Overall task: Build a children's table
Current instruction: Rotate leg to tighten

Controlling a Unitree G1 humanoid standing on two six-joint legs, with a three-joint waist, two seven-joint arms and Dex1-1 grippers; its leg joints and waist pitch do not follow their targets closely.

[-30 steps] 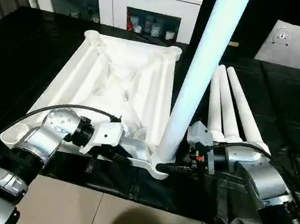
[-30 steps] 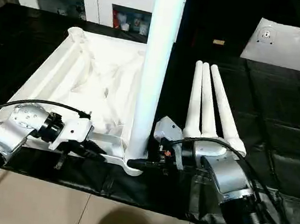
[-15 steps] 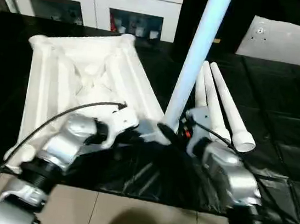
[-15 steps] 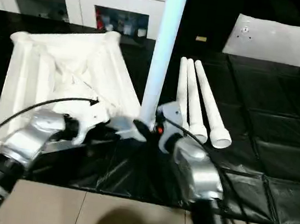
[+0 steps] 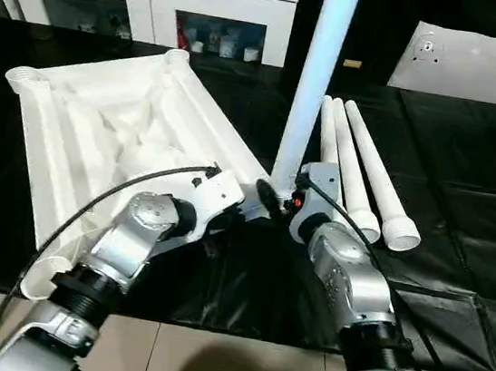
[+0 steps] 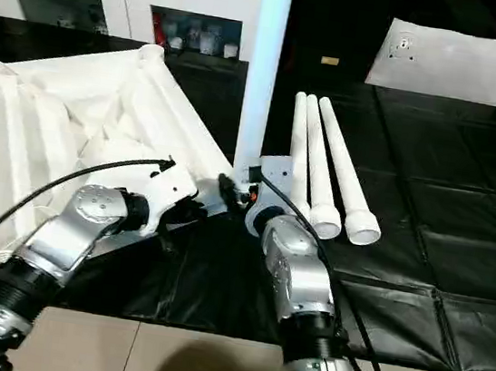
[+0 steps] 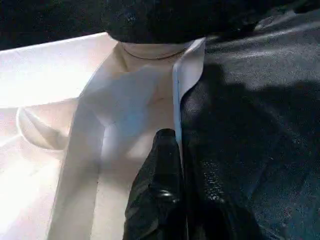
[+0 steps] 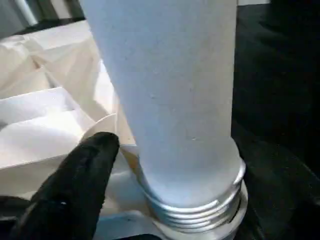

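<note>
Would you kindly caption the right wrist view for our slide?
Tapered white plastic leg standing upright in the white tabletop's corner socket, threads still exposed.

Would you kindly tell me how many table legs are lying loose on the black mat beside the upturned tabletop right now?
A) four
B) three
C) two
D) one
B: three white loose legs lie side by side on the black mat, to the right of the tabletop, while a fourth leg stands upright at the tabletop's near corner.

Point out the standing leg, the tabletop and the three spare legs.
standing leg (image 5: 315, 75), left eye view, mid shaft.
tabletop (image 5: 100, 129), left eye view, ribbed underside.
spare legs (image 5: 357, 168), left eye view, middle leg's shaft.
</note>
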